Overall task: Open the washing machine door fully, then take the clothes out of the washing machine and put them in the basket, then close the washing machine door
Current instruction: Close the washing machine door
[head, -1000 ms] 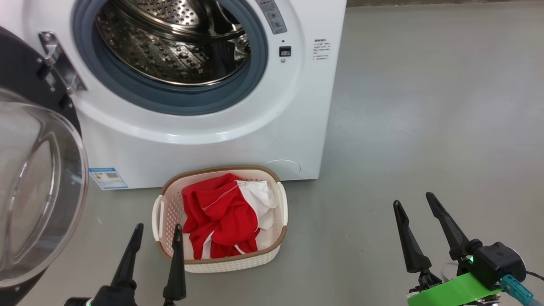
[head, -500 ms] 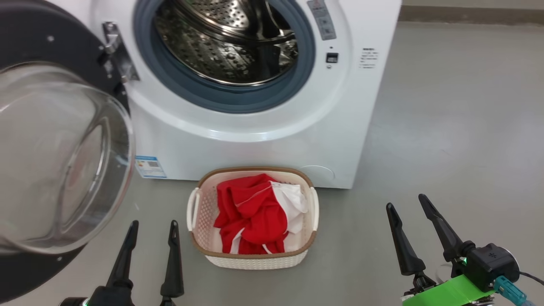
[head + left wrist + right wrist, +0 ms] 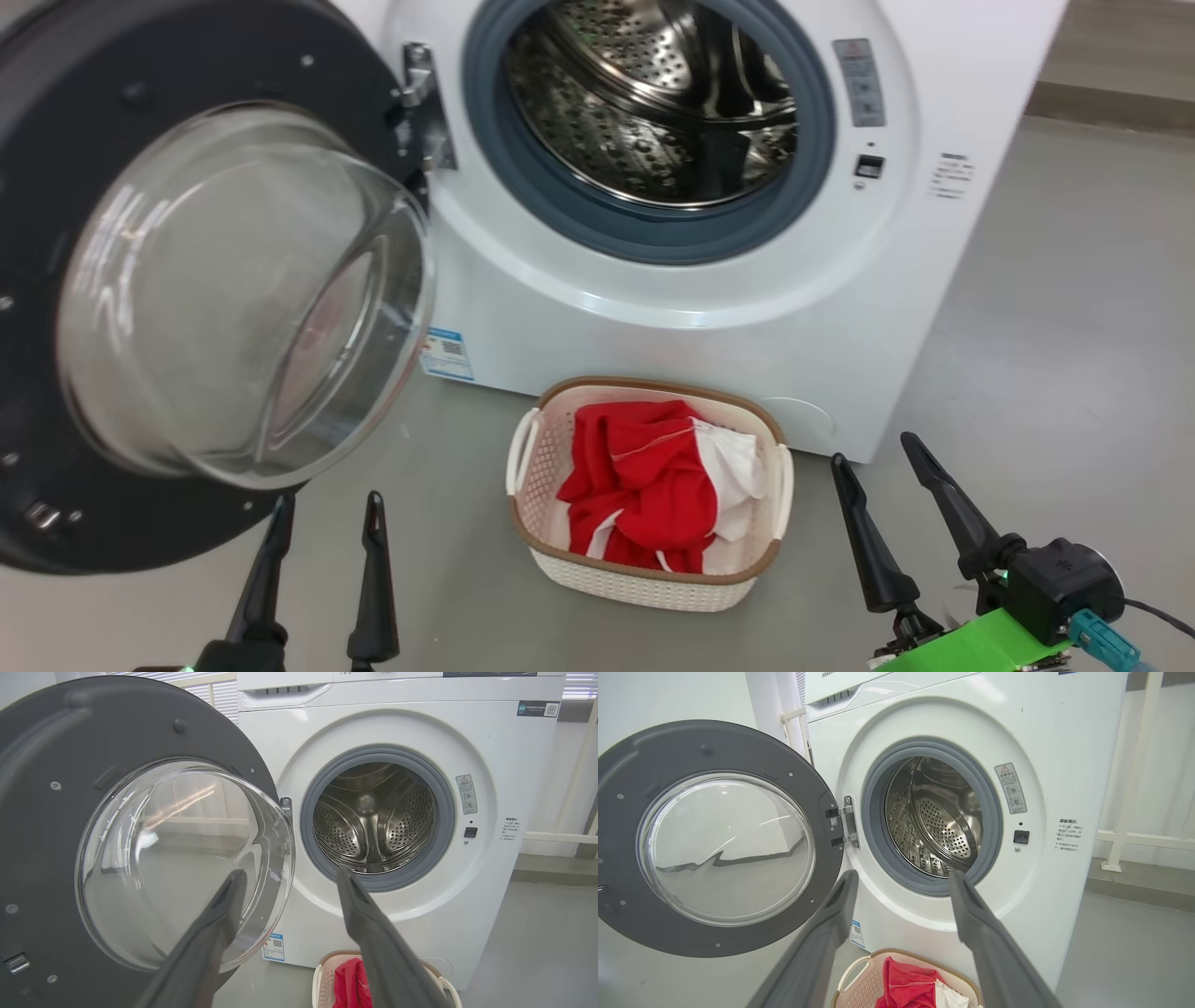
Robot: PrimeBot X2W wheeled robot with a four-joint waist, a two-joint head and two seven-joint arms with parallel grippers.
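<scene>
The white washing machine (image 3: pixel 709 317) (image 3: pixel 495 756) (image 3: pixel 1055 728) stands with its door (image 3: pixel 215 289) (image 3: pixel 140 858) (image 3: pixel 714 844) swung wide open to the left, glass bowl facing me. Its steel drum (image 3: pixel 653 112) (image 3: pixel 373 816) (image 3: pixel 938 821) holds no fabric that I can see. The red and white clothes (image 3: pixel 658 485) (image 3: pixel 350 982) (image 3: pixel 910 987) lie in the cream basket (image 3: pixel 653 583) (image 3: pixel 322 980) (image 3: pixel 859 980) on the floor before the machine. My left gripper (image 3: pixel 327 509) (image 3: pixel 289 882) is open, just below the door's lower edge. My right gripper (image 3: pixel 873 448) (image 3: pixel 903 882) is open, right of the basket.
Grey floor (image 3: pixel 1074 327) spreads to the right of the machine. A white railing (image 3: pixel 1134 835) and pale wall stand behind on the right. A blue label (image 3: pixel 446 353) sits on the machine's lower front.
The whole head view has shifted, so the camera has turned left: machine, door and basket slid rightward in frame. Both grippers stay open and low in the picture.
</scene>
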